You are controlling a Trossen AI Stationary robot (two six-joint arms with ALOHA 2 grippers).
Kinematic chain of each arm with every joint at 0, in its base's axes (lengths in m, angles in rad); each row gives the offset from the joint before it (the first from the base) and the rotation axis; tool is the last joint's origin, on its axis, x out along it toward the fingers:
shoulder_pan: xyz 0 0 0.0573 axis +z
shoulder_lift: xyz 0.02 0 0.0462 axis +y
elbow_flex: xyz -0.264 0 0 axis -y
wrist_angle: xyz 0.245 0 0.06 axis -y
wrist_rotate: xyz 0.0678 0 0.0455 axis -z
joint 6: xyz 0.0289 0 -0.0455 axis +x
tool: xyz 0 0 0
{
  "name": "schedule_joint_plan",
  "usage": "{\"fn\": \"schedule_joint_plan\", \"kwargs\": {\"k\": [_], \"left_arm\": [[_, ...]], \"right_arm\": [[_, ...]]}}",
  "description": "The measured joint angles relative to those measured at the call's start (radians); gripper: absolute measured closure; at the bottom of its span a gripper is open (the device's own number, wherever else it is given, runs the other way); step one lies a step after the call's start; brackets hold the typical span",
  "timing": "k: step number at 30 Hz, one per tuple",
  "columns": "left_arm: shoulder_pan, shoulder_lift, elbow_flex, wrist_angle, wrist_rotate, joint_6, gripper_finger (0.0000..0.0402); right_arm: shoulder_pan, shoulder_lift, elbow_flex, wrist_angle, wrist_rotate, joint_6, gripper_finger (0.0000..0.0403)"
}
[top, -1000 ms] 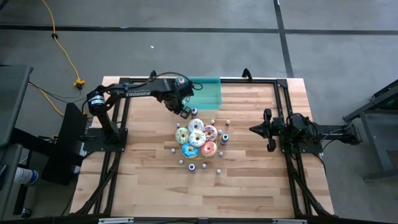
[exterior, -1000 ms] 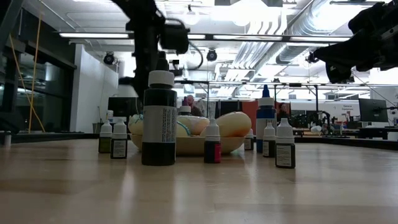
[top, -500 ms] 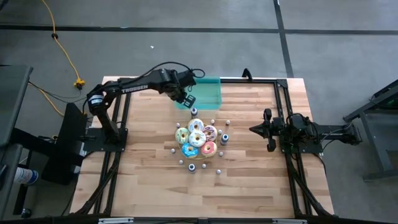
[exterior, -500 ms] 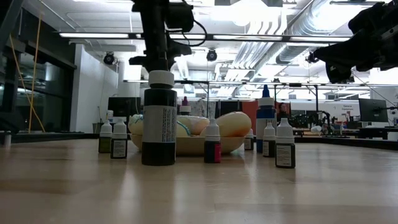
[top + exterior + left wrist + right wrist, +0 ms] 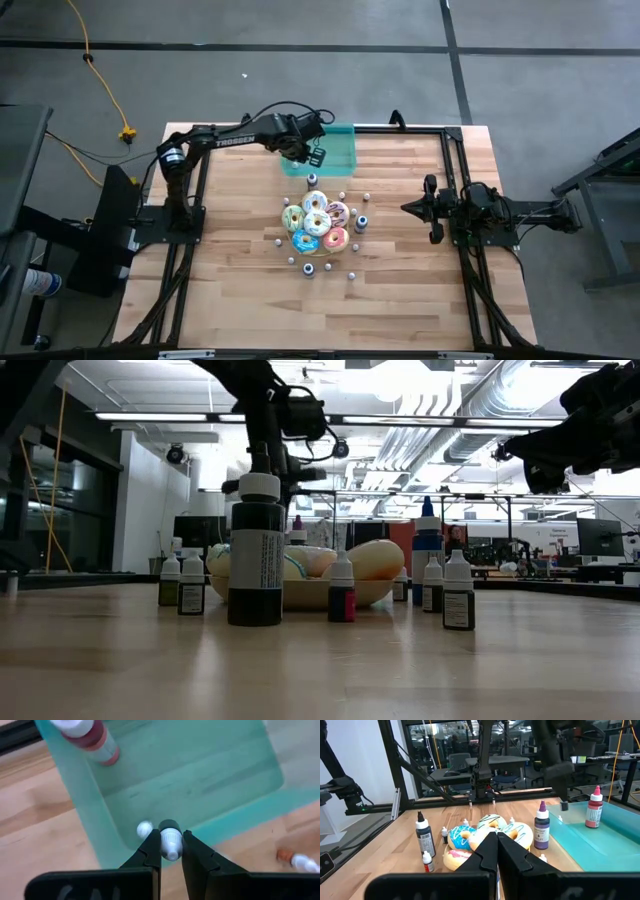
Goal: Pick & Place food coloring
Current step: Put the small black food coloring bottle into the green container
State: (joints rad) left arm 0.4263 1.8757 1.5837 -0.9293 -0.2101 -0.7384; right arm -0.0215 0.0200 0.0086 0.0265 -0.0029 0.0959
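Left gripper (image 5: 171, 851), jaws closed on a small white-capped food coloring bottle (image 5: 170, 840), holds it above the teal tray's (image 5: 340, 152) near wall, presumably for release inside w/ a red bottle (image 5: 90, 737); right gripper (image 5: 408, 208) parked, jaws shut, empty.

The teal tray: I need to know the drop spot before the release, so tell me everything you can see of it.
The teal tray is a shallow, translucent plastic rectangle with a raised rim, flat on the wooden table's far edge. One red-labelled bottle with a white cap is already inside. The left gripper, shut on a small white-capped bottle, is above its rim.
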Motion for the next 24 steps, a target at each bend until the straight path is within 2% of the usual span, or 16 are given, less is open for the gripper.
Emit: {"fn": "schedule_joint_plan", "kwargs": {"k": [8,24], "left_arm": [[0.006,0.07,0.0,0.03,-0.017,0.0,0.0368],[0.033,0.132,0.0,0.063,0.034,0.048,0.0368]], "right_arm": [[0.0,0.0,0.0,0.0,0.0,0.0,0.0402],[0.0,0.0,0.0,0.0,0.0,0.0,0.0402]]}}
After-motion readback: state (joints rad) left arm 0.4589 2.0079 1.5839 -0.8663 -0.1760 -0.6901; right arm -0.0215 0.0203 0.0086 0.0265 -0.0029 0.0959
